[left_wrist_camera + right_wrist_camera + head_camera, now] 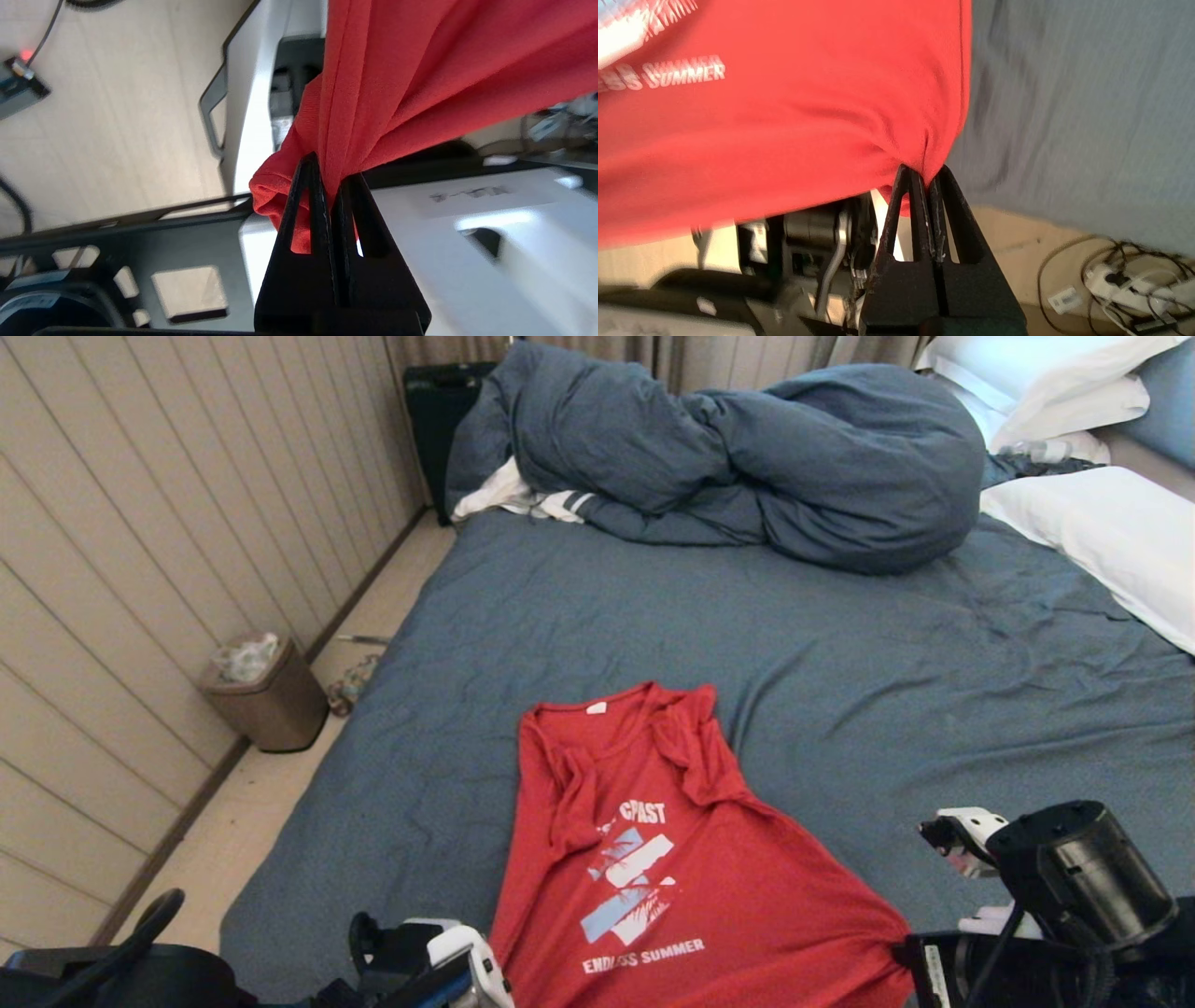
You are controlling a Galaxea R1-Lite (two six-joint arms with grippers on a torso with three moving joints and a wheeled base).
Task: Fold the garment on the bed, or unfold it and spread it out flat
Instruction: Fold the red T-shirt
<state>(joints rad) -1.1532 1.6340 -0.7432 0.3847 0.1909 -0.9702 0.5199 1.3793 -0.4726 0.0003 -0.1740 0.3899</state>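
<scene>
The red garment lies front-up on the bed, collar far, hem pulled over the near edge. Its sleeves are bunched inward near the collar. White "ENDLESS SUMMER" text shows near the hem. My left gripper is shut on the hem's left corner, the garment hanging in folds from its tips. My right gripper is shut on the hem's right corner of the garment. In the head view both grippers sit at the bottom edge, the left one's fingertips out of view below the frame.
A bunched blue-grey duvet lies at the far side with a white striped cloth beside it. White pillows are far right. A brown bin stands on the floor left. Cables and a power strip lie below.
</scene>
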